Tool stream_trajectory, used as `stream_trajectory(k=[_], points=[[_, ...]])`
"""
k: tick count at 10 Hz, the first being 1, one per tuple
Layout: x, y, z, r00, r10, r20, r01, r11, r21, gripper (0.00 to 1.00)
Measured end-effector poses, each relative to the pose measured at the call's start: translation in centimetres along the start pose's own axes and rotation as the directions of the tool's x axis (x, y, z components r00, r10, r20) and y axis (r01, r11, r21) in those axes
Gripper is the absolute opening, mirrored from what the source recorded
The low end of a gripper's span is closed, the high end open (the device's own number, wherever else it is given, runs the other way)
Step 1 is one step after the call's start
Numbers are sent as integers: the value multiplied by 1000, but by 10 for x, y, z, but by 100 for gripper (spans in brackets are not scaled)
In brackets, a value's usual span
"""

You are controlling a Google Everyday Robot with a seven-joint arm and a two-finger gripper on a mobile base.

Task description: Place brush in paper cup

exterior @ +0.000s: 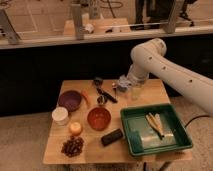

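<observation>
The slim black brush (106,94) lies flat on the wooden table (90,156) at the back middle, angled from back left to front right. The white paper cup (60,116) stands at the left, in front of the purple bowl (70,100). My gripper (121,86) hangs high over the back of the table, just right of the brush, on the white arm (160,65) that reaches in from the right. It holds nothing that I can make out.
A small dark metal cup (101,100) stands by the brush. The orange bowl (99,118), an orange fruit (75,128), grapes (73,146) and a black block (111,137) fill the front. A green tray (175,145) with pale utensils (156,124) stands at the right.
</observation>
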Motion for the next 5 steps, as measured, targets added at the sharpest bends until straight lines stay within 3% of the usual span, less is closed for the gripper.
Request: stream_trajectory(k=[3, 5], points=[[-19, -38, 14, 995, -34, 89, 34, 999, 3, 80], [-35, -76, 26, 988, -54, 143, 54, 999, 7, 80]])
